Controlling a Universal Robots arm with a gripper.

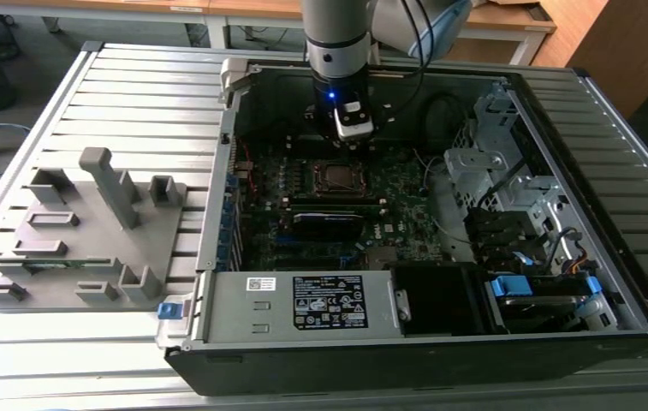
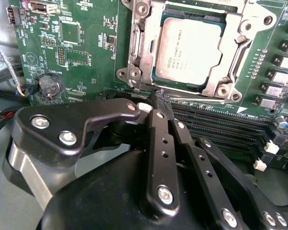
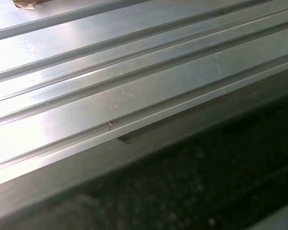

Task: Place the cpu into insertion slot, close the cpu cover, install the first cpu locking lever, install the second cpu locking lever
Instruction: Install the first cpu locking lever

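A slatted metal table (image 1: 129,77) carried an open computer case (image 1: 415,364), and its ribbed slats (image 3: 110,72) ran across the first wrist view. The arm (image 1: 335,34) reached down from the far side into the far part of the case. On the exterior view's left, a grey fixture tray (image 1: 84,248) lay on the table beside the case. A green circuit board (image 2: 86,62) covered the case floor.

The gripper (image 2: 162,106) hung just above the board. Its black fingers (image 2: 158,143) were pressed together and held nothing. In the exterior view it hovered just on the far side of the insertion slot (image 1: 314,176).

The cpu cover (image 2: 145,52) lay flat over that slot. The cpu (image 2: 189,45) sat inside it, its silver top showing through the cover's square cut-out. I could not tell whether the locking levers were latched. A round coin battery (image 2: 50,86) sat on the board, well apart from the slot.
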